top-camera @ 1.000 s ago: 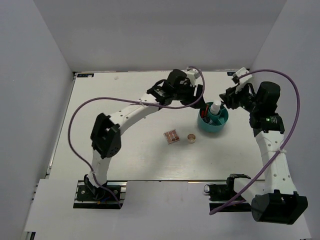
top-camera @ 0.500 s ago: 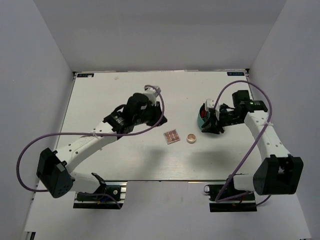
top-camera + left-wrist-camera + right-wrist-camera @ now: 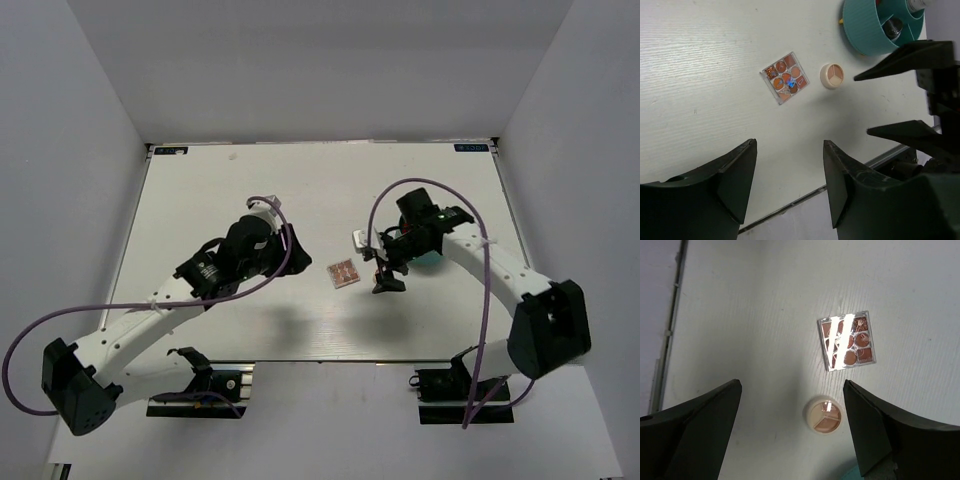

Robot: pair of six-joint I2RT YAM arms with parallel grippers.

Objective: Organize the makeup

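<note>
The square pinkish-brown palette [image 3: 343, 272] [image 3: 785, 77] [image 3: 846, 341] lies flat on the table. Just beside it lies the round beige compact [image 3: 832, 76] [image 3: 823, 414]. My right gripper [image 3: 382, 270] [image 3: 792, 382] hovers open above the compact, its jaws spread wide and empty; it hides the compact in the top view. Left of the palette, my left gripper [image 3: 292, 252] [image 3: 789, 142] is open and holds nothing. The teal cup [image 3: 880, 25] [image 3: 432, 258] holds a white bottle [image 3: 917, 4] and a short black tube [image 3: 894, 29]. The pencil does not show.
The right arm's dark fingers [image 3: 905, 55] reach into the left wrist view beside the cup. The table's near edge [image 3: 805, 197] runs below the left gripper, and white walls enclose the table on three sides.
Both arms have swung from the cup toward the table's middle. The right gripper has come down over the compact and opened wide. The left gripper has pulled back to the palette's left.
</note>
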